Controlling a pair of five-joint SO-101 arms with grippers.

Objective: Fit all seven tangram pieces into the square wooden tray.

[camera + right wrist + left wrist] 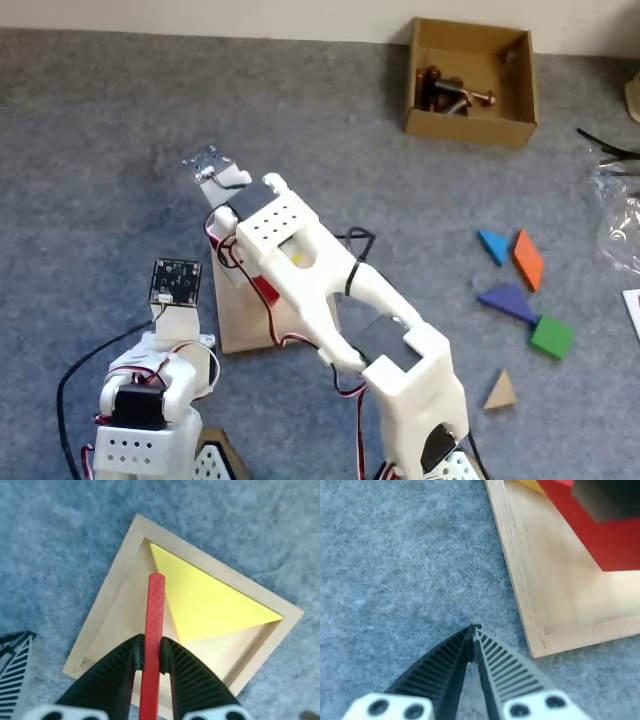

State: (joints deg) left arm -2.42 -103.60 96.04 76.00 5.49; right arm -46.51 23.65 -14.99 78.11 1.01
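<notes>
1. The right pincer (149,655) clamps the red piece (155,605) on edge over the wooden tray (110,592); released tilted, it could ride onto the yellow triangle (210,605) or the rim.
2. The left pincer (474,629) is closed on nothing, beside the tray.
3. The red piece looks thin, flat and smooth-edged.

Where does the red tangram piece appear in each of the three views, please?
High view: the red piece peeks out beneath the right arm, over the wooden tray.
Left wrist view: it shows over the tray's floor.
Right wrist view: it stands edge-on in the right pincer, above the tray.
Shared landmark: the tray.
</notes>
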